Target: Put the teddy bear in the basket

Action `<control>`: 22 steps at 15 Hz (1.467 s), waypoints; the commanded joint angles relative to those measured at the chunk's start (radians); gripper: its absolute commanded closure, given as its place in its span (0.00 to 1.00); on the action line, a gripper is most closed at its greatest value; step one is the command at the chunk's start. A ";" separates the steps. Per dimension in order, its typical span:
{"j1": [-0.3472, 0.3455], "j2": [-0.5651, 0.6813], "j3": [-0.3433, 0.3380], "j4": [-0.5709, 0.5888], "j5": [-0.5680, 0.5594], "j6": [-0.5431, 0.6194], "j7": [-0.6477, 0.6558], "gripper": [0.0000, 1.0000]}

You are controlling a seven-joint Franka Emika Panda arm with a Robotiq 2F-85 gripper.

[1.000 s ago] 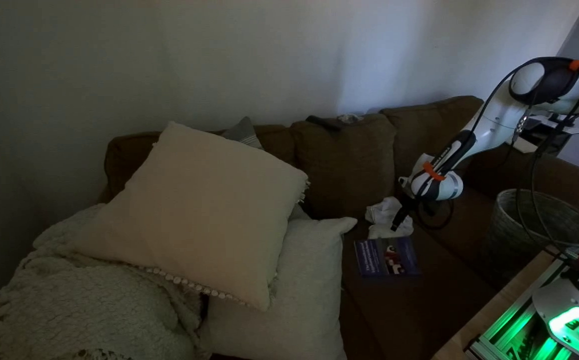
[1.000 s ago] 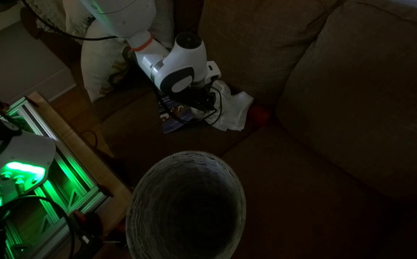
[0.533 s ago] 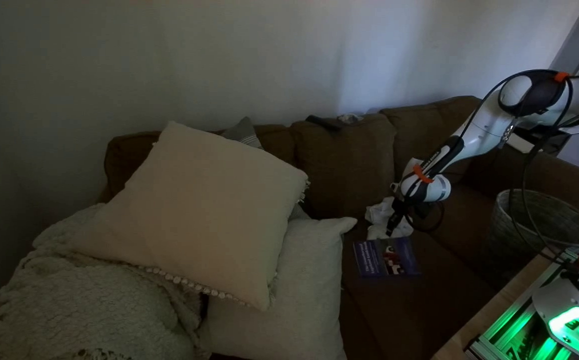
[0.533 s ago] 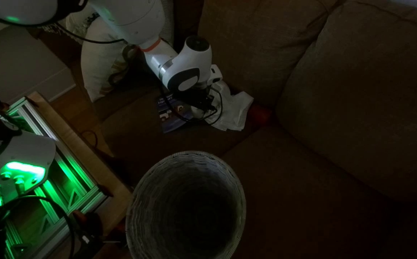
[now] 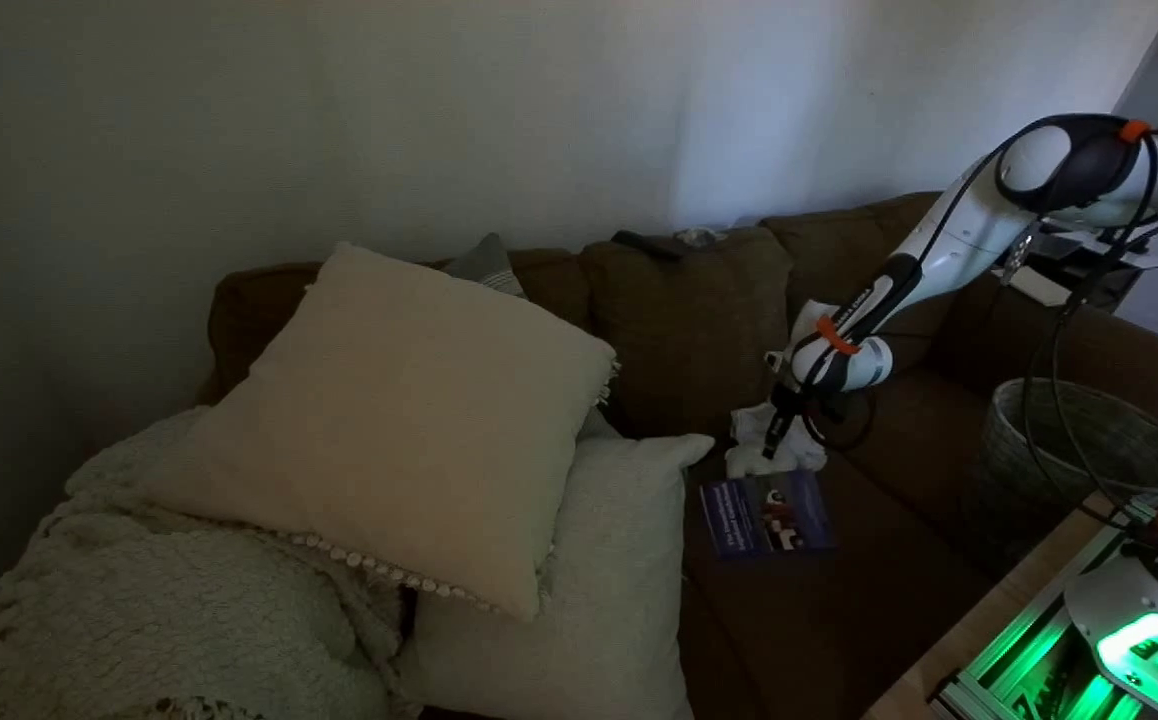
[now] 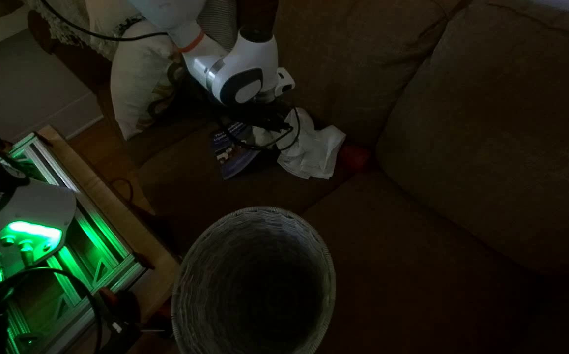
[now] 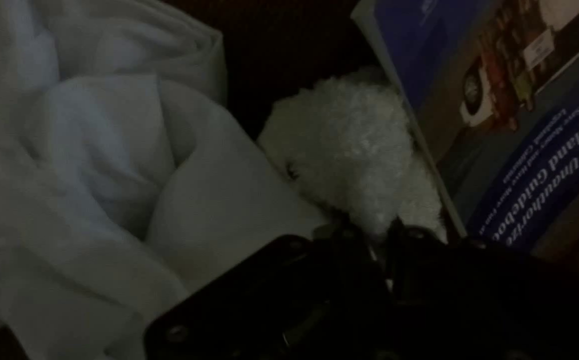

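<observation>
The teddy bear (image 7: 344, 140), white and fluffy with a dark spot on its side, lies against the edge of a blue guidebook in the wrist view. Its plush narrows to a pinched fold between the black fingertips of my gripper (image 7: 377, 235), which is shut on it. In an exterior view the gripper (image 5: 771, 452) points down at the sofa seat, with the bear (image 5: 745, 463) at its tips. The arm and cable partly cover the bear (image 6: 262, 135) in an exterior view. The round grey-green basket (image 6: 182, 290) stands apart from the gripper; its dark inside shows no object.
White crumpled cloth (image 7: 119, 150) lies right beside the bear. The blue guidebook (image 5: 769, 515) is on the sofa seat. Large cream pillows (image 5: 419, 430) fill the sofa's far end. Something red (image 6: 355, 157) sits by the backrest. The robot's base table (image 6: 156, 275) adjoins the basket.
My gripper has dipped, closed on the bear's plush and come up slightly, shifting toward the pillows. The bear and guidebook have slid a little the same way. The basket has not moved.
</observation>
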 commanded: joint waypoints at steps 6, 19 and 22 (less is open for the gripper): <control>0.003 -0.211 0.059 -0.242 0.006 0.056 -0.034 0.63; 0.273 0.000 -0.222 0.032 -0.051 0.024 0.046 0.00; 0.239 0.083 -0.183 0.114 -0.040 0.020 0.011 0.01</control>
